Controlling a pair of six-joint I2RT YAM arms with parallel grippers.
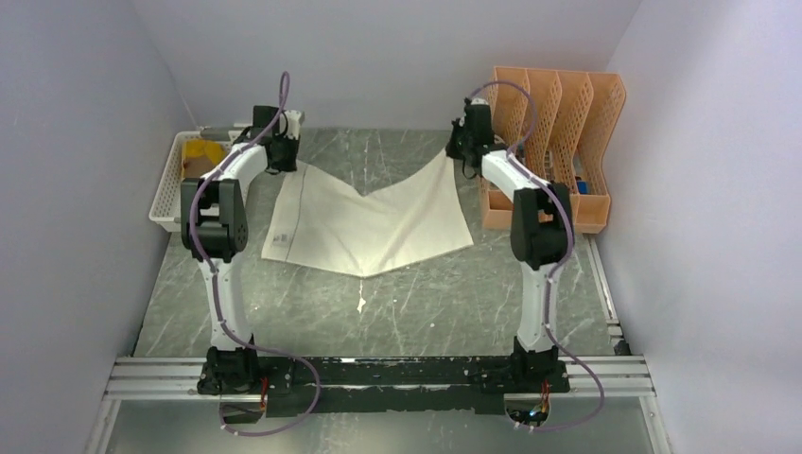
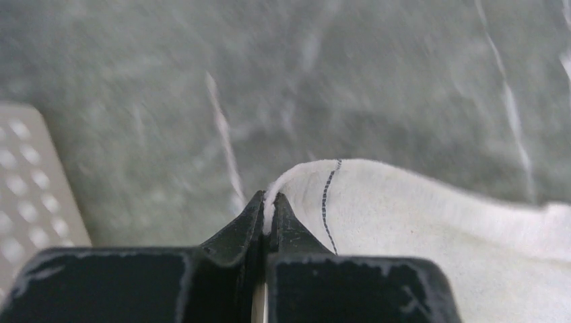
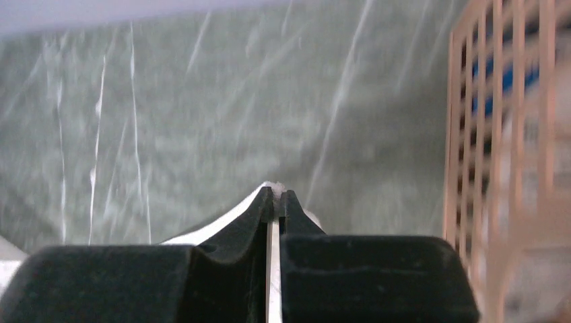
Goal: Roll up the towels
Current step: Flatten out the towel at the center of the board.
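From above, we see the cream towel (image 1: 364, 222) spread on the table (image 1: 426, 303). Its far edge sags in a V between two lifted corners, with the left hand (image 1: 281, 156) and right hand (image 1: 461, 149) each clenched on one. In the left wrist view, a dark stitched line (image 2: 326, 202) runs beside the pinched hem. The right wrist view shows only a thin white edge between the fingers.

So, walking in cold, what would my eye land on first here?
A cream-white towel spread mid-table, its two far corners pinched by the left gripper and right gripper, the edge sagging between them. Then the orange lattice rack at the far right and a white basket at the far left.
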